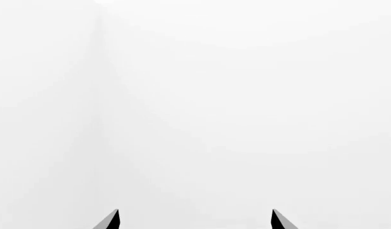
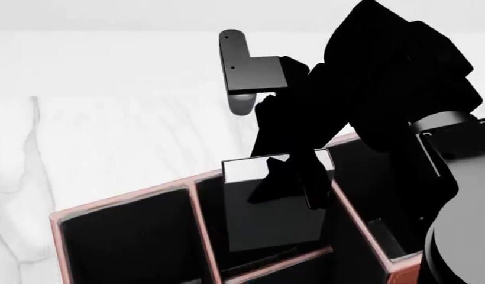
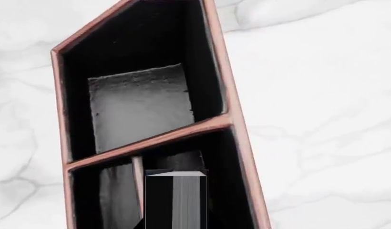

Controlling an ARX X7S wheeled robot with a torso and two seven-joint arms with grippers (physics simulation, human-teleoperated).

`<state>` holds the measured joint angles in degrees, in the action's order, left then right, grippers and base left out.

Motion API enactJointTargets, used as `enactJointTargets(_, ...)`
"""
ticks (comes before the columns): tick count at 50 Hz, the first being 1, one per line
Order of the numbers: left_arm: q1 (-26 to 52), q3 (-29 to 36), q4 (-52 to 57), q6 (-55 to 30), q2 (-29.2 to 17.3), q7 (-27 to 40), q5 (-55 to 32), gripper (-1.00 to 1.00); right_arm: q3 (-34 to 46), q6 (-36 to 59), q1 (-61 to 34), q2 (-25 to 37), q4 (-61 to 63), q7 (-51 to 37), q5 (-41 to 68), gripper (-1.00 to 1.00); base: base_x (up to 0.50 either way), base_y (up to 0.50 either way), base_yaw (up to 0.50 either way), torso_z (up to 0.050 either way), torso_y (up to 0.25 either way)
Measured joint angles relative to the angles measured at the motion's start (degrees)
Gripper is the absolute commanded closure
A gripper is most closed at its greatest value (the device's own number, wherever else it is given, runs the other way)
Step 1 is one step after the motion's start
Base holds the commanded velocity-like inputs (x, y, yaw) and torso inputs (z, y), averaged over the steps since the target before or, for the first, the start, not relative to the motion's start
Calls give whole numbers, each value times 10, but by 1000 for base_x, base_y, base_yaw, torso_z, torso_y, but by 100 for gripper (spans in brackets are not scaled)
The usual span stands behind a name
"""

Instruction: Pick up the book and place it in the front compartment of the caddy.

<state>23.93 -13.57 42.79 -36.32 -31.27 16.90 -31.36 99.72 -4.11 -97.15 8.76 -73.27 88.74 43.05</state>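
in the head view the caddy (image 2: 197,188) filled the near foreground, its reddish-brown rims framing black-lined cells on a white marbled table (image 2: 108,130). the book (image 2: 266,207) stood nearly upright in the middle cell along the caddy's far wall, tilted a little, its pale top edge level with the rim. the right arm (image 2: 400,89) reached down from the upper right, and the right gripper (image 2: 294,177) was at the book's upper part; the fingers were lost in black against black, so whether they were clamping the book or had let go could not be told. the right wrist view looked down past the book's (image 3: 175,198) grey page edges into a partitioned cell, with a second cell beyond it. the left gripper (image 1: 195,220) showed two fingertips (image 1: 110,220) spread apart, with only white beyond.
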Motion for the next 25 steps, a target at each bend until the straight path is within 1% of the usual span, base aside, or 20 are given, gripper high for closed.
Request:
enactJointTargets(4,-1,1,0,1,-1,0,2,-100,10,-4,0,-3,-5,0,9,100,0,0,0,0,0)
enactJointTargets(12,-3,5,0,5,-3,0,6,-100,16,-14,2,-6,-11,-3,18,100,0,0,0,0,-224)
enactJointTargets(25,-4,4,0,7,-3,1,3,-100,12,-35,9,-6,-16,-10,9,100,0,0,0,0,-2)
